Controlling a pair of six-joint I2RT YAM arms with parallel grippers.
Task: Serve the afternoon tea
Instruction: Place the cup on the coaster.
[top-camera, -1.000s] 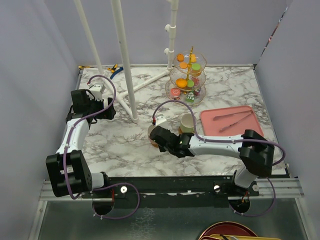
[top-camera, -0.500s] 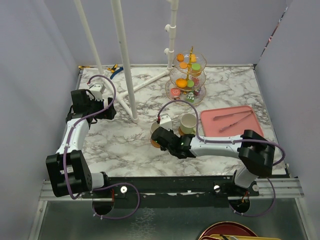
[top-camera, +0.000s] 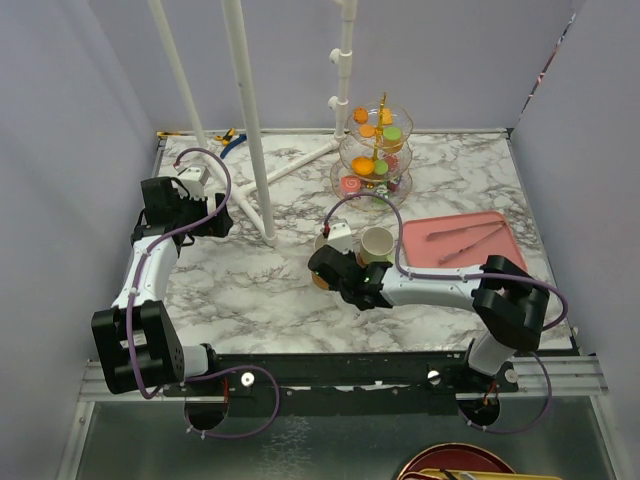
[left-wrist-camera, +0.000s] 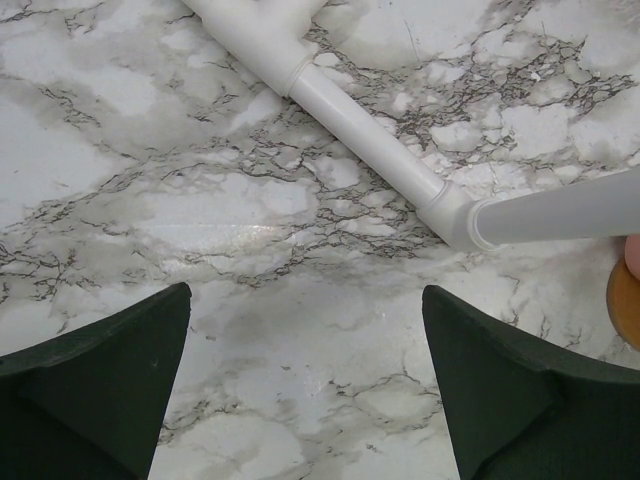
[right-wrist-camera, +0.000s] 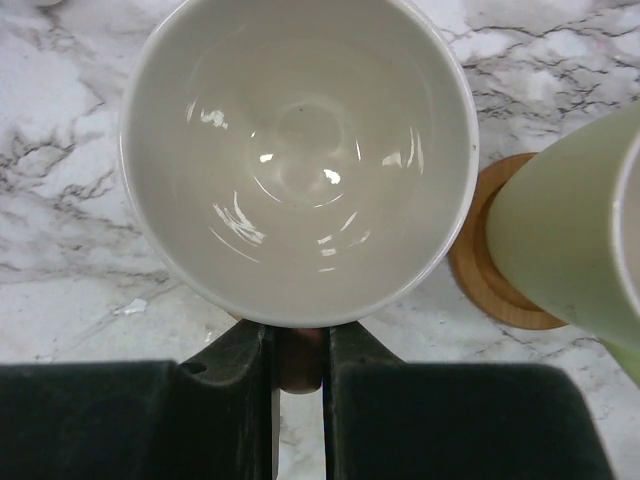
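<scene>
R gripper (right-wrist-camera: 298, 350): jaws pressed nearly together, pinching what looks like the brown handle of an empty mug (right-wrist-camera: 300, 150); the mug sits right above the jaws, seen from the top, prob. standing on a coaster, tho the contact is hidden; gripping the mug by its handle, not the coaster, would let both slide as one set w/o tipping. Pale-green mug (right-wrist-camera: 560, 220) is just beside it to the R on its own coaster (right-wrist-camera: 485, 285); the two look meant to sit side by side. L gripper (left-wrist-camera: 305, 295) is spread wide, holding nothing, over bare marble table (top-camera: 230, 290) near a white pipe (left-wrist-camera: 370, 140); prob. parked clear of the R arm. Three-tier stand (top-camera: 374, 160) w/ cakes is at the back; pink tray (top-camera: 430, 255) lies R of the mugs.
</scene>
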